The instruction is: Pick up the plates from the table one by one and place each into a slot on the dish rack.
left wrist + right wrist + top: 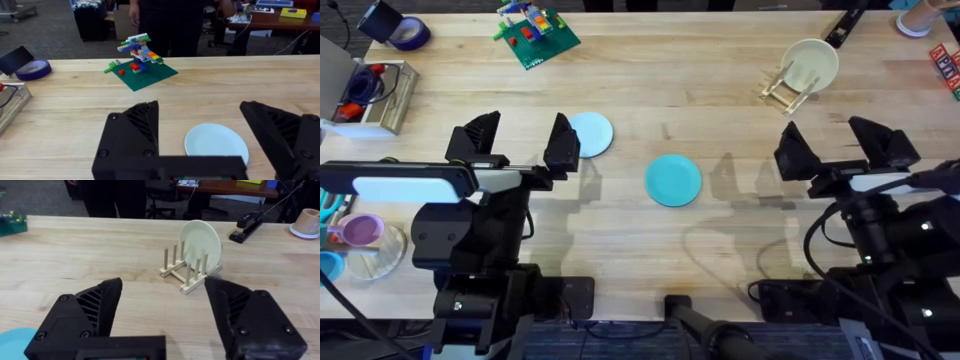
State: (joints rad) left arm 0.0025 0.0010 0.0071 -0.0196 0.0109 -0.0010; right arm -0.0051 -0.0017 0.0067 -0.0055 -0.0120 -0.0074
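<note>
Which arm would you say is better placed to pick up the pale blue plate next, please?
Left. The left gripper hangs open right beside the pale blue plate, and its wrist view shows that plate between its fingers. The right gripper is farther off, nearer the dish rack.

No text, label, brand, number or sign readable anywhere across the three views, except white capital letters on the red item at the right edge of the overhead view. Nothing printed on the table (720, 90), nothing on the pale sky-blue plate (590, 133) or the teal plate (673, 180), nothing on the cream plate (200, 244) standing in the dish rack (182, 272). Bright bricks on the green toy-brick baseplate (142, 74), but no lettering legible there. Roll of tape (33, 70) blank too, as far as can be made out.
</note>
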